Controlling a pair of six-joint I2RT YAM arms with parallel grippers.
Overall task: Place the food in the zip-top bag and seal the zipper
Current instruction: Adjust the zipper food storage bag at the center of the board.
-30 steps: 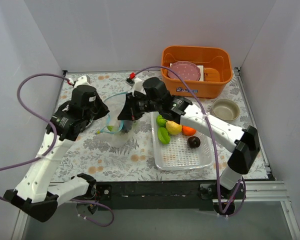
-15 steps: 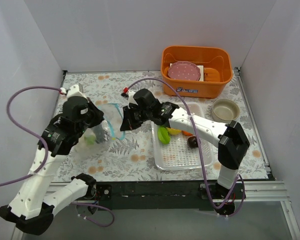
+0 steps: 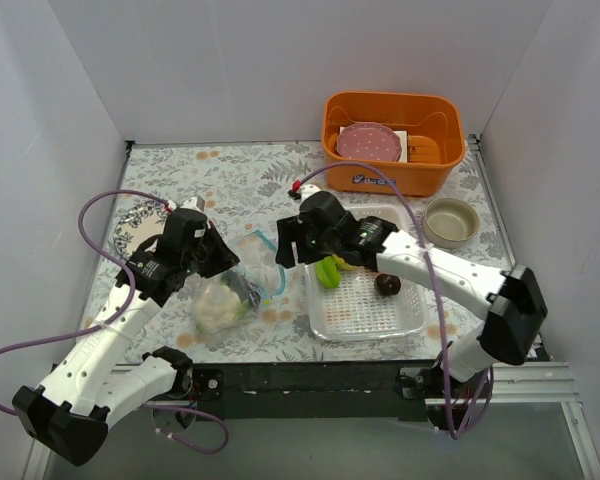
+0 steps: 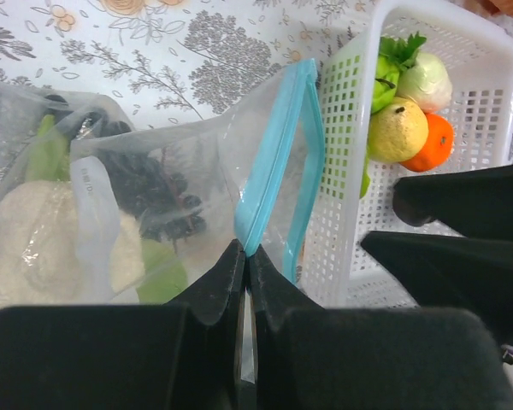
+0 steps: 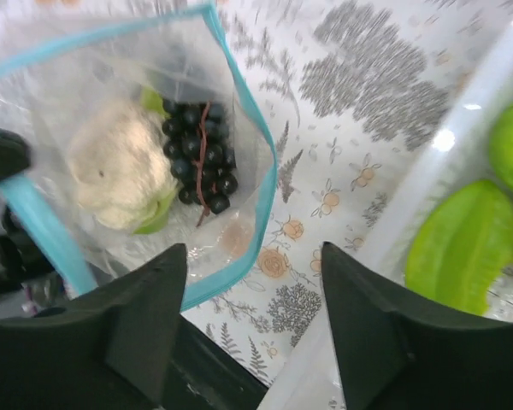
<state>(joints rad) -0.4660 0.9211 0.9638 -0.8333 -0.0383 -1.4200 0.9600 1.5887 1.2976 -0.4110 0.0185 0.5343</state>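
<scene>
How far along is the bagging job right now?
Done: the cauliflower and grapes are inside the zip-top bag. In hand: the left gripper pinches the bag by its open zipper; the right gripper is open and empty. Left: the lemon, orange, plum and green pieces lie in the tray, and the zipper is unsealed.

From my feed I see a table (image 3: 240,170) covered in a pale cloth printed with grey leaves and orange flowers, boxed in by plain white walls at the back (image 3: 280,70), on the left (image 3: 30,120) and on the right (image 3: 570,150). A black bar (image 3: 310,385) runs along the near edge, a metal rail (image 3: 540,380) joins it at the right, and grey floor (image 3: 330,450) shows below. The light looks soft and even to me, with only faint shadows on the cloth.
</scene>
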